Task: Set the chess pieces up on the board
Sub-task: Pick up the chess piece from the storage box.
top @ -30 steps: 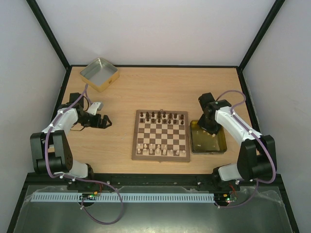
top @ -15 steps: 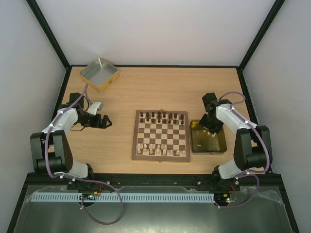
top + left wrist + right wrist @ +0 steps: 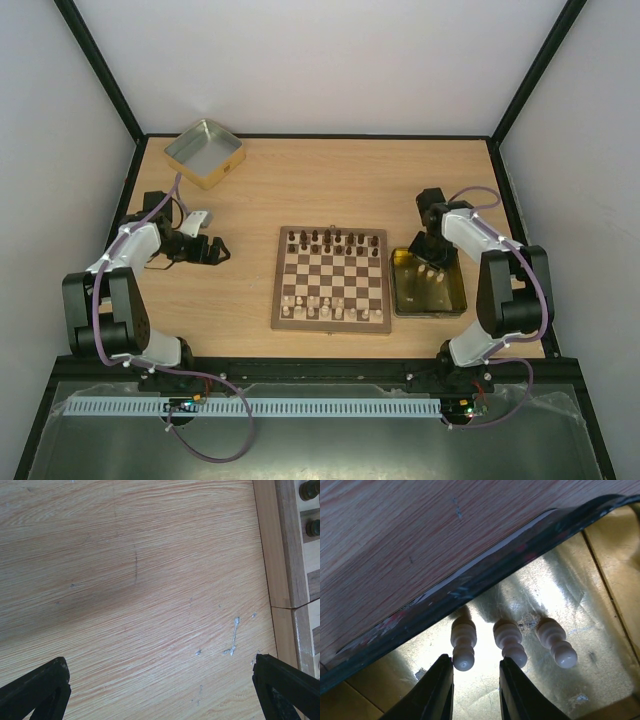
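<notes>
The board (image 3: 330,300) lies mid-table, with dark chess pieces (image 3: 335,239) along its far row and pale ones (image 3: 330,304) near its front. To its right sits a shallow metal tray (image 3: 431,312). My right gripper (image 3: 431,254) hangs over the tray's far part. In the right wrist view, three pale pawns stand in the tray (image 3: 600,630). The left pawn (image 3: 463,642) has its head just between the tips of my right gripper (image 3: 476,662), whose jaws stand apart and do not clamp it. The middle pawn (image 3: 510,641) and right pawn (image 3: 556,644) stand beside it. My left gripper (image 3: 216,250) rests open and empty left of the board.
A second open tin (image 3: 204,153) sits at the back left corner. A small white camera mount sits on the left arm. In the left wrist view the left gripper (image 3: 159,665) is over bare wood, with the board's frame (image 3: 282,555) and two dark pieces (image 3: 310,490) at the right.
The right arm's elbow has swung toward the left and the far edge, and its gripper has shifted slightly toward the tray's far edge. The left arm has stayed still.
</notes>
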`<state>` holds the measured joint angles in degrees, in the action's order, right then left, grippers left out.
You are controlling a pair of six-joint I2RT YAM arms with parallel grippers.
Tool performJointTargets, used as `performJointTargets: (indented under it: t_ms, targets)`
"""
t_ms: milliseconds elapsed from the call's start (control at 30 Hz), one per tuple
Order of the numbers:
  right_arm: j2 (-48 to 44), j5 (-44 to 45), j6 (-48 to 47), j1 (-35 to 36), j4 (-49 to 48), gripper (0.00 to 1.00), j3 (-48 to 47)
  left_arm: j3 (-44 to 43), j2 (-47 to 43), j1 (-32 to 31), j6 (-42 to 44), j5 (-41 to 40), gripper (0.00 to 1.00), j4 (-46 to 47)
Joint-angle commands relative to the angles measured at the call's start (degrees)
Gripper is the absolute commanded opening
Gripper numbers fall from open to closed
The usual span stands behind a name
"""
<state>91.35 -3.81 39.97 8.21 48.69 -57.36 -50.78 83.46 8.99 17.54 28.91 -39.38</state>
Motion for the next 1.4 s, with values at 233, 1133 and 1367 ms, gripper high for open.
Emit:
performJointTargets:
  t_ms: [233,1133,1367]
  targets:
    - [0.34,1.27,-0.94,-0.68,-0.77,0.24,-0.39,-1.52,0.74,0.28,0.21,0.44,0.99,-1.14]
    - [3.99,-0.67,-1.25,-0.98,-4.16,0.14,0.59,-1.47,0.48,0.5,0.14,0.31,0.99,-1.06]
    - [3.63,-0.44,-1.6,-0.97,-4.39,0.06,1.43,-1.51,1.0,0.5,0.13,0.36,0.99,-1.14]
